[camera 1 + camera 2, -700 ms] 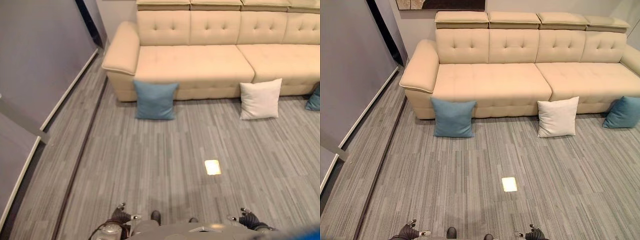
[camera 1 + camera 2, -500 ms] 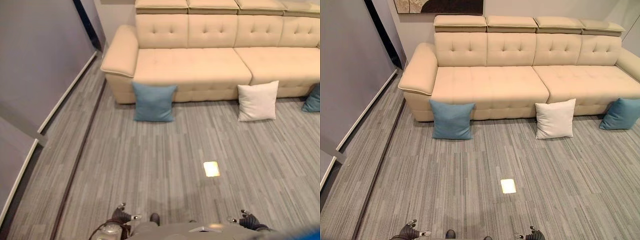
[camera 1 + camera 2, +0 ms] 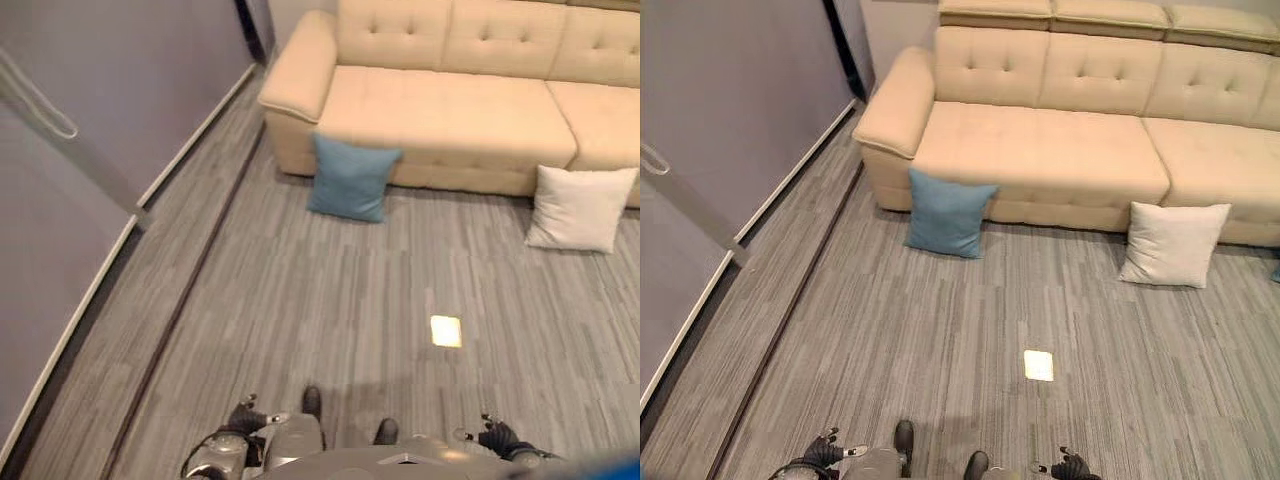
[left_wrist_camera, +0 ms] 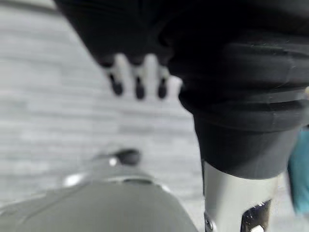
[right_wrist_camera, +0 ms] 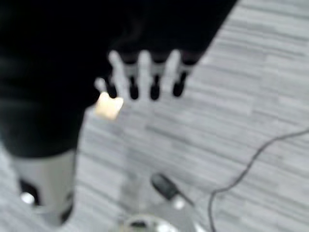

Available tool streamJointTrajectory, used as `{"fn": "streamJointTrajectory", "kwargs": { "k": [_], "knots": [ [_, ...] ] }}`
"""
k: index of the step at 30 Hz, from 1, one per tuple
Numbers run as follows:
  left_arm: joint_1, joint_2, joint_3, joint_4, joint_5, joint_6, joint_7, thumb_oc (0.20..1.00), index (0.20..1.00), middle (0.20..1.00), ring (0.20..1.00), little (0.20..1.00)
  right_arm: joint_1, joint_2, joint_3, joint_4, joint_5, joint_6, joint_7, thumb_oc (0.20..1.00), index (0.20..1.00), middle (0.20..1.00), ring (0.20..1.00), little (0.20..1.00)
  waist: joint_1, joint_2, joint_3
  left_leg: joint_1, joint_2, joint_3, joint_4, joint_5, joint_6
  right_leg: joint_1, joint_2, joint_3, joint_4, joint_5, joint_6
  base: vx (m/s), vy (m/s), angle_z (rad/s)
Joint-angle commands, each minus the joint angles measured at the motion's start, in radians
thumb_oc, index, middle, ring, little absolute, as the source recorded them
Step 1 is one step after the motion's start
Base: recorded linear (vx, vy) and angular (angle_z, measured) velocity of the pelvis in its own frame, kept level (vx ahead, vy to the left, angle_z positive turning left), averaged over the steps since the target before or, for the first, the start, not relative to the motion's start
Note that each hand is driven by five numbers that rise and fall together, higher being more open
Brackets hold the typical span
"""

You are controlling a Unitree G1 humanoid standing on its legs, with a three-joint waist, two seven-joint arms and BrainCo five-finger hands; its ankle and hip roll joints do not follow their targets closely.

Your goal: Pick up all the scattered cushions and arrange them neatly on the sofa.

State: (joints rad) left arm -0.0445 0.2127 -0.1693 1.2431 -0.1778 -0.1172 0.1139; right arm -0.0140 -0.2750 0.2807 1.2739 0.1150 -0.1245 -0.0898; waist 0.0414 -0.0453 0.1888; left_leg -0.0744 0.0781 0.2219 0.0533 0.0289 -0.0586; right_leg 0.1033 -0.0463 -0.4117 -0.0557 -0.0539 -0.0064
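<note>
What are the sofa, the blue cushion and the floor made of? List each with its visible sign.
Sofa: looks like smooth beige leather or faux leather; button-tufted back, soft sheen.
Blue cushion: seemingly woven fabric; matte, no shine.
Floor: grey streaked planks, possibly vinyl or carpet tile; the look leaves it open.

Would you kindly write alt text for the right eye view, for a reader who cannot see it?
A blue cushion and a white cushion lean on the front of a beige sofa, standing on grey striped floor. Both the left hand and right hand hang low, empty.
</note>
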Motion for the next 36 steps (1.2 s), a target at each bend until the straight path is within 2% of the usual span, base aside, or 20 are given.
{"fn": "streamJointTrajectory", "kwargs": {
  "k": [1, 2, 3, 4, 6, 9, 11, 12, 16, 19, 20, 22, 24, 25, 27, 30, 31, 32, 35, 36],
  "knots": [
    [-0.010, -0.001, 0.016, 0.056, -0.014, -0.004, -0.007, 1.000, 1.000, 1.000, 1.000, 1.000, -0.044, 0.017, 0.002, -0.021, 0.017, -0.001, -0.005, 1.000, 1.000, 1.000, 1.000, 1.000, -0.011, -0.028, -0.017, 0.041, -0.045, -0.025, 0.031, -0.037, 0.007, 0.006, -0.034, 0.112, 0.053, -0.015, 0.099, 0.17, 0.111, 0.08],
    [-0.010, 0.000, 0.016, 0.056, -0.014, -0.004, -0.007, 1.000, 1.000, 1.000, 1.000, 1.000, -0.044, 0.017, 0.002, -0.021, 0.017, -0.001, -0.005, 1.000, 1.000, 1.000, 1.000, 1.000, -0.011, -0.028, -0.020, 0.037, -0.045, -0.026, 0.031, -0.035, 0.008, 0.003, -0.034, 0.111, 0.053, -0.014, 0.099, 0.23, 0.373, 0.15],
    [-0.008, 0.011, 0.030, 0.052, -0.019, -0.007, -0.008, 1.000, 1.000, 1.000, 1.000, 1.000, -0.071, 0.029, 0.019, -0.045, 0.002, 0.003, 0.002, 1.000, 1.000, 1.000, 1.000, 1.000, 0.014, -0.022, -0.010, 0.063, -0.068, -0.021, 0.023, -0.079, 0.057, -0.084, -0.092, 0.128, 0.276, -0.025, 0.142, 0.18, 0.341, 0.00],
    [-0.008, 0.010, 0.030, 0.052, -0.019, -0.007, -0.008, 1.000, 1.000, 1.000, 1.000, 1.000, -0.071, 0.029, 0.019, -0.044, 0.002, 0.003, 0.002, 1.000, 1.000, 1.000, 1.000, 1.000, 0.015, -0.022, -0.013, 0.059, -0.068, -0.020, 0.022, -0.077, 0.057, -0.088, -0.091, 0.129, 0.275, -0.023, 0.141, 0.23, 0.415, -0.11],
    [-0.011, 0.017, 0.024, 0.049, -0.015, -0.007, -0.007, 1.000, 1.000, 1.000, 1.000, 1.000, -0.079, 0.032, 0.026, -0.043, -0.008, 0.005, 0.005, 1.000, 1.000, 1.000, 1.000, 1.000, 0.014, -0.023, 0.003, 0.075, -0.078, -0.027, 0.025, -0.090, 0.076, -0.142, -0.117, 0.148, 0.407, 0.033, 0.172, 0.10, 0.159, -0.39],
    [-0.027, 0.025, 0.014, 0.044, -0.006, -0.006, -0.009, 1.000, 1.000, 1.000, 1.000, 1.000, -0.083, 0.037, 0.040, -0.051, -0.020, 0.009, 0.007, 1.000, 1.000, 1.000, 1.000, 1.000, 0.006, -0.017, 0.023, 0.109, -0.084, -0.051, 0.023, -0.110, 0.093, -0.200, -0.112, 0.173, 0.525, 0.053, 0.171, 0.17, 0.127, -0.01],
    [-0.031, 0.028, 0.009, 0.043, -0.003, -0.005, -0.006, 1.000, 1.000, 1.000, 1.000, 1.000, -0.081, 0.036, 0.043, -0.051, -0.020, 0.009, 0.010, 1.000, 1.000, 1.000, 1.000, 1.000, -0.002, -0.017, 0.024, 0.139, -0.093, -0.065, 0.009, -0.119, 0.094, -0.239, -0.097, 0.185, 0.503, 0.053, 0.161, 0.28, 0.062, 0.18],
    [-0.040, 0.028, 0.007, 0.043, -0.003, -0.008, -0.007, 1.000, 1.000, 1.000, 1.000, 1.000, -0.085, 0.034, 0.048, -0.050, -0.021, 0.010, 0.012, 1.000, 1.000, 1.000, 1.000, 1.000, -0.007, -0.019, 0.026, 0.170, -0.105, -0.079, -0.009, -0.131, 0.087, -0.263, -0.093, 0.165, 0.403, 0.047, 0.148, 0.35, 0.002, 0.11],
    [-0.051, 0.029, 0.014, 0.050, 0.002, -0.008, -0.010, 1.000, 1.000, 1.000, 1.000, 1.000, -0.092, 0.033, 0.054, -0.060, -0.026, 0.010, 0.014, 1.000, 1.000, 1.000, 1.000, 1.000, -0.035, -0.027, 0.028, 0.232, -0.116, -0.108, -0.036, -0.153, 0.064, -0.300, -0.082, 0.142, 0.192, 0.100, 0.161, 0.30, -0.048, 0.22],
    [-0.054, 0.025, 0.013, 0.052, 0.003, -0.008, -0.010, 1.000, 1.000, 1.000, 1.000, 1.000, -0.090, 0.032, 0.055, -0.056, -0.030, 0.014, 0.014, 1.000, 1.000, 1.000, 1.000, 1.000, -0.046, -0.024, 0.022, 0.253, -0.116, -0.129, -0.030, -0.162, 0.054, -0.289, -0.071, 0.170, 0.186, 0.099, 0.158, 0.29, -0.058, 0.47],
    [-0.052, 0.014, 0.002, 0.057, 0.007, -0.010, -0.015, 1.000, 1.000, 1.000, 1.000, 1.000, -0.079, 0.028, 0.052, -0.050, -0.024, 0.012, 0.017, 1.000, 1.000, 1.000, 1.000, 1.000, -0.054, -0.018, 0.002, 0.253, -0.109, -0.137, 0.042, -0.131, 0.018, -0.245, -0.039, 0.186, 0.162, 0.092, 0.133, 0.43, -0.120, 0.83],
    [-0.058, 0.005, -0.014, 0.050, 0.002, -0.009, -0.016, 1.000, 1.000, 1.000, 1.000, 1.000, -0.075, 0.019, 0.055, -0.045, -0.021, 0.012, 0.015, 1.000, 1.000, 1.000, 1.000, 1.000, -0.053, -0.033, 0.005, 0.168, -0.073, -0.106, 0.222, -0.050, -0.046, -0.185, -0.041, 0.153, 0.120, 0.088, 0.108, 0.27, -0.172, 0.61],
    [-0.085, 0.004, -0.029, 0.029, -0.027, -0.014, -0.014, 1.000, 1.000, 1.000, 1.000, 1.000, -0.085, 0.011, 0.070, -0.051, 0.000, 0.006, 0.006, 1.000, 1.000, 1.000, 1.000, 1.000, -0.031, -0.062, 0.040, 0.066, -0.027, -0.067, 0.417, -0.018, -0.058, -0.116, -0.032, 0.138, 0.084, 0.059, 0.064, 0.17, -0.220, 0.80],
    [-0.085, 0.004, -0.029, 0.029, -0.027, -0.014, -0.014, 1.000, 1.000, 1.000, 1.000, 1.000, -0.085, 0.011, 0.070, -0.051, 0.000, 0.006, 0.006, 1.000, 1.000, 1.000, 1.000, 1.000, -0.031, -0.061, 0.040, 0.065, -0.026, -0.068, 0.420, -0.020, -0.058, -0.115, -0.031, 0.138, 0.084, 0.059, 0.064, 0.17, -0.166, 0.41],
    [-0.096, 0.005, -0.038, 0.024, -0.036, -0.013, -0.010, 1.000, 1.000, 1.000, 1.000, 1.000, -0.083, 0.014, 0.074, -0.042, 0.015, 0.007, 0.005, 1.000, 1.000, 1.000, 1.000, 1.000, -0.016, -0.065, 0.046, 0.011, 0.002, -0.034, 0.349, -0.039, -0.039, -0.061, -0.019, 0.123, 0.047, 0.033, 0.063, 0.21, -0.067, -0.33],
    [-0.086, 0.009, -0.038, 0.022, -0.029, -0.013, -0.006, 1.000, 1.000, 1.000, 1.000, 1.000, -0.083, 0.016, 0.075, -0.046, 0.012, 0.006, 0.007, 1.000, 1.000, 1.000, 1.000, 1.000, -0.012, -0.071, 0.036, -0.003, -0.013, -0.042, 0.231, -0.081, -0.014, -0.053, -0.022, 0.128, 0.041, 0.017, 0.076, 0.25, 0.035, -0.05],
    [-0.079, 0.011, -0.038, 0.027, -0.018, -0.012, -0.003, 1.000, 1.000, 1.000, 1.000, 1.000, -0.082, 0.016, 0.081, -0.045, 0.002, 0.006, 0.006, 1.000, 1.000, 1.000, 1.000, 1.000, -0.005, -0.063, 0.028, -0.029, -0.005, -0.063, 0.132, -0.048, -0.015, -0.040, -0.013, 0.136, 0.039, 0.002, 0.081, 0.25, 0.080, -0.07],
    [-0.078, 0.011, -0.038, 0.027, -0.017, -0.013, -0.003, 1.000, 1.000, 1.000, 1.000, 1.000, -0.082, 0.016, 0.081, -0.045, 0.002, 0.006, 0.006, 1.000, 1.000, 1.000, 1.000, 1.000, -0.005, -0.064, 0.028, -0.025, -0.006, -0.063, 0.128, -0.046, -0.015, -0.038, -0.014, 0.136, 0.039, 0.001, 0.082, 0.26, 0.096, -0.03],
    [-0.067, 0.019, -0.026, 0.042, -0.016, -0.011, -0.005, 1.000, 1.000, 1.000, 1.000, 1.000, -0.079, 0.019, 0.080, -0.051, 0.006, -0.002, 0.002, 1.000, 1.000, 1.000, 1.000, 1.000, 0.011, -0.057, 0.029, -0.088, 0.015, -0.058, 0.070, 0.052, -0.032, -0.003, 0.000, 0.151, 0.059, -0.044, 0.078, 0.23, 0.096, -0.11],
    [-0.067, 0.019, -0.026, 0.042, -0.016, -0.011, -0.005, 1.000, 1.000, 1.000, 1.000, 1.000, -0.079, 0.019, 0.080, -0.051, 0.006, -0.002, 0.002, 1.000, 1.000, 1.000, 1.000, 1.000, 0.011, -0.057, 0.029, -0.088, 0.015, -0.058, 0.070, 0.052, -0.032, -0.003, 0.000, 0.151, 0.059, -0.044, 0.078, 0.22, 0.119, -0.09]
  ]
}}
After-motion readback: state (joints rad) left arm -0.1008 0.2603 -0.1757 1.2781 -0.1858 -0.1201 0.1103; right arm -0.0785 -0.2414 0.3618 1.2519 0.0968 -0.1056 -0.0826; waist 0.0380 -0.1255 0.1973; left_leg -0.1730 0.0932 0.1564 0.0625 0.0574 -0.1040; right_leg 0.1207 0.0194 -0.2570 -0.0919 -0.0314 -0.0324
